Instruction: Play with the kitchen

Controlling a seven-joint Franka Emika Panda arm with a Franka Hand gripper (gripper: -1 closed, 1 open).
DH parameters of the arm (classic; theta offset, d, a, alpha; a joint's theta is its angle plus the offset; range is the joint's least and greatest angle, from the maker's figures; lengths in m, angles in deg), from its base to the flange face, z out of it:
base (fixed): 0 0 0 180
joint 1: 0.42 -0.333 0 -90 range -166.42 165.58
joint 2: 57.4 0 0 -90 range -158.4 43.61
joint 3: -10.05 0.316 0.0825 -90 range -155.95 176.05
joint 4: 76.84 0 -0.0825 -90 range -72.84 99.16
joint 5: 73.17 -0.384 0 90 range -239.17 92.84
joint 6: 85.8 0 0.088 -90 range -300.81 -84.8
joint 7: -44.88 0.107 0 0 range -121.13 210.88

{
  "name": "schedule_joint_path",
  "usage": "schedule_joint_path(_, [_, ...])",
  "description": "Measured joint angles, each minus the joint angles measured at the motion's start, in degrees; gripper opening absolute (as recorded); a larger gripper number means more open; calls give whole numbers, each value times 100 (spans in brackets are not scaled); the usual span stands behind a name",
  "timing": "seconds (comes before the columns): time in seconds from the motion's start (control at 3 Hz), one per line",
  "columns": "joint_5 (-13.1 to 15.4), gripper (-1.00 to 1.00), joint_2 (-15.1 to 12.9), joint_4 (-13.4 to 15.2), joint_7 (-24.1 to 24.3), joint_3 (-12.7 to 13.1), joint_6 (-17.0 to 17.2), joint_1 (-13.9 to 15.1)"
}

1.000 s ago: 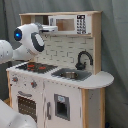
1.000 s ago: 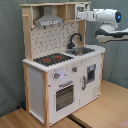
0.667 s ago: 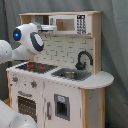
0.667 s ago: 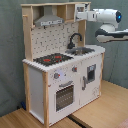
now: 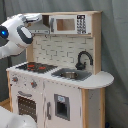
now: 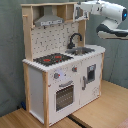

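The tall white and light-wood toy play kitchen (image 5: 60,75) (image 6: 62,65) stands on a pale wooden desk (image 6: 107,107), set against a grey curtain backdrop (image 6: 10,55). In the second exterior view it sits toward the desk's rear, with bare wood showing along the front edge and at the second exterior view's right.

On its worktop, a black hob with red rings (image 5: 35,66) (image 6: 52,59) lies beside a sunken metal sink (image 5: 70,75) (image 6: 82,50), and a curved black faucet (image 5: 84,59) (image 6: 75,40) rises just behind the sink. The back panel shows a tile pattern in the first exterior view and in the second. Below the hob sit round knobs (image 5: 34,84) and an oven door with a window (image 5: 27,106) (image 6: 65,95). Up top, a grey hood (image 5: 37,27) (image 6: 49,20) hangs next to a toy microwave with a keypad (image 5: 67,24).

The white robot arm (image 5: 15,35) (image 6: 107,12) reaches in at the top shelf level. Its tool (image 6: 79,11) is at the upper corner of the kitchen, near the top shelf at the second exterior view's right; I cannot tell whether it is released or clenched.
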Motion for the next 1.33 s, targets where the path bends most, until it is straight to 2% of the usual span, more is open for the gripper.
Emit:
schedule_joint_path(0.67, [-18, 100, 209, -591, 646, 428, -168, 818])
schedule_joint_path(1.0, [-43, 100, 388, -882, 1124, 690, -220, 1308])
schedule_joint_path(1.33, [-99, 100, 566, -1077, 1503, 853, -225, 1669])
